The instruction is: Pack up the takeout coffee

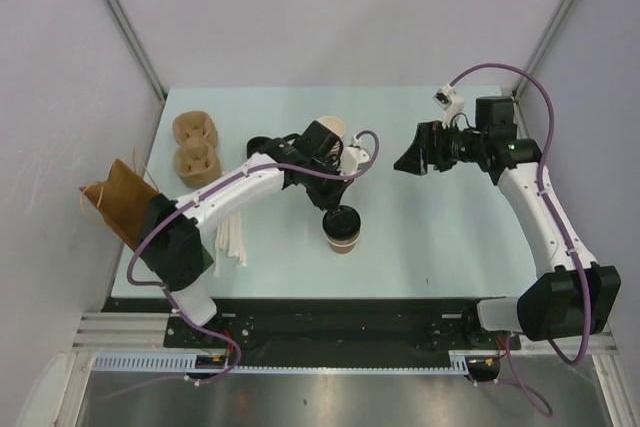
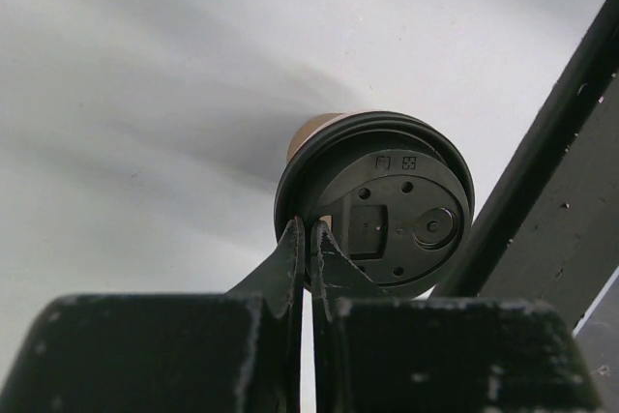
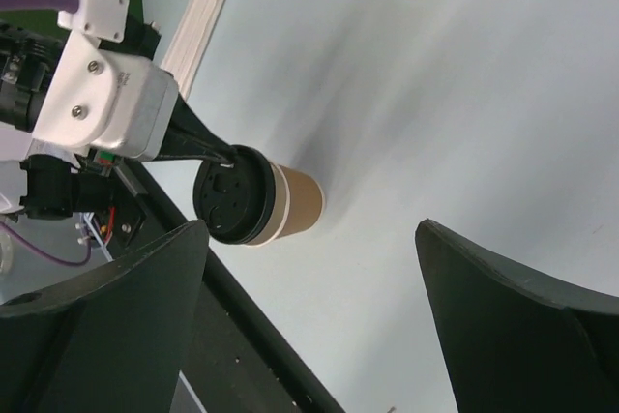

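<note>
The takeout coffee (image 1: pixel 342 230) stood upright on the pale bench (image 1: pixel 450 237), near the middle and a little toward the near edge, its black lid seated on the tan paper cup. The left arm reached across from its base, and the left pincer (image 2: pixel 308 239) came down on the cup from above. It was narrowed until its two thin fingers (image 3: pixel 198 142) lay almost flat against each other. In the left wrist view the tips sat right at the lid's rim on the near side, one finger lying over the outer edge and the other over the recessed top. Whether they actually nipped the rim between them could not be told. The right pincer (image 1: pixel 405 155) hung over the right half of the bench, well apart from the cup and turned toward it. Its black fingers were spread wide with nothing between them, and its wrist view showed the cup and the left fingers framed in that gap. A stack of nested tan cups (image 1: pixel 335 127) stood behind the left wrist. One brown pulp two-cup carrier (image 1: pixel 195 129) sat at the far left, a brown paper bag (image 1: pixel 118 197) lay off the bench's left edge, and a bundle of white sticks (image 1: pixel 232 237) lay beside the left arm.
</note>
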